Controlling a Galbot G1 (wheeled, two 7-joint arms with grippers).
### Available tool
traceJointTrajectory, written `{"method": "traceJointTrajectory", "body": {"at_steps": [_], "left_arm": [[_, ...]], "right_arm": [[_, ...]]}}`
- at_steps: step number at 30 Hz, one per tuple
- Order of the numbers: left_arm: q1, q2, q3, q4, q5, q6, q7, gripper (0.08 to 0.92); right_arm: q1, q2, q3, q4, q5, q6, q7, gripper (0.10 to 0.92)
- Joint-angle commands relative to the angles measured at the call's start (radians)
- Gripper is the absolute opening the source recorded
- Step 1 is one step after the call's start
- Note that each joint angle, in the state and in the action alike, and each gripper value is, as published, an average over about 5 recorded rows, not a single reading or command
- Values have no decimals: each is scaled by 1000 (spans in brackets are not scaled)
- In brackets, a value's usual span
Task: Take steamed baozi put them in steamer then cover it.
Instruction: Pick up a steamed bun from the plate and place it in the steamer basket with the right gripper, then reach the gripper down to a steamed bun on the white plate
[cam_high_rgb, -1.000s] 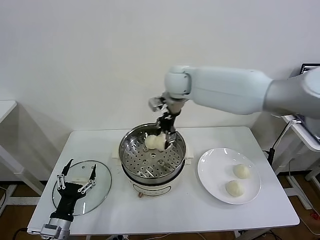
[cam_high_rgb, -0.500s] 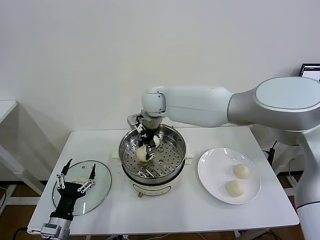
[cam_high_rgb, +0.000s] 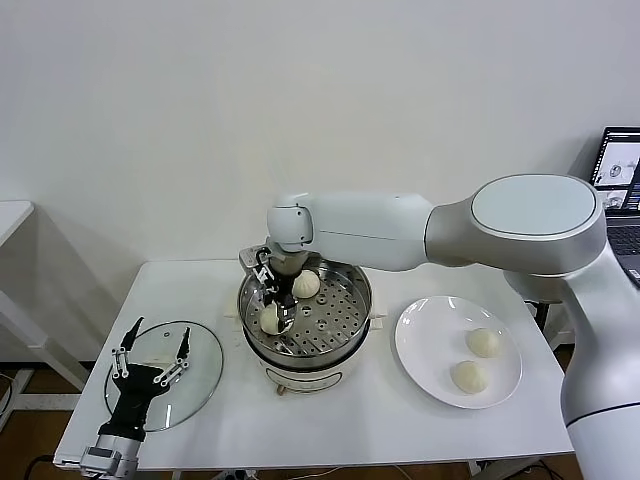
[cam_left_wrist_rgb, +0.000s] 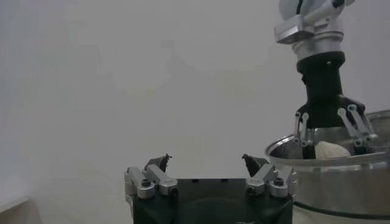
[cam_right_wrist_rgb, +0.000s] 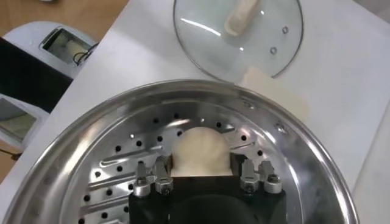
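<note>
my right gripper (cam_high_rgb: 272, 303) sits low in the steamer (cam_high_rgb: 352, 330), fingers loosening around a second baozi (cam_right_wrist_rgb: 198, 151) on the tray; two wait on the plate (cam_high_rgb: 420, 350); the cover (cam_high_rgb: 205, 365) lies aside by my open left gripper (cam_high_rgb: 153, 352).

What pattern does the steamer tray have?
Rows of small round holes across shiny steel tray; clearest in the right wrist view.

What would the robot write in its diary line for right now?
right gripper in steamer, fingers either side of baozi on tray | another baozi inside | two on plate | left gripper open above cover
</note>
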Motion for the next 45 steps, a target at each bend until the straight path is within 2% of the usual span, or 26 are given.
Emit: {"method": "traceJointTrajectory", "body": {"at_steps": [1,3,8,17,22,27,35,45], "left_arm": [[1,0,-1,0,0,0,0,823],[2,0,-2,-1,0,0,0,823],[3,0,-2,-2,0,1,-1,823],[0,2,11,-10,1,6,-1,823],[2,4,15,-17,3,9,-1,823],[2,1,19,-25,5,14,-2,823],[17,-11,17,-25,20,11,-4,823],[24,-8,2,-27,20,14,-5,823]], "right_arm": [[-7,-2,9,5,-5,0,20,752],[12,-29,18,31,-8,-1,18,796],[105,-147,33,147,-22,-3,-11,822],[299,-577,25,393,-76,34,-138,823],[290,-829,-25,427,-172,83,-205,823],[174,-988,-35,418,-270,126,-213,823],[-188,-1061,134,365,-420,157,-184,823],[-441,-997,358,246,-490,160,-115,823]]}}
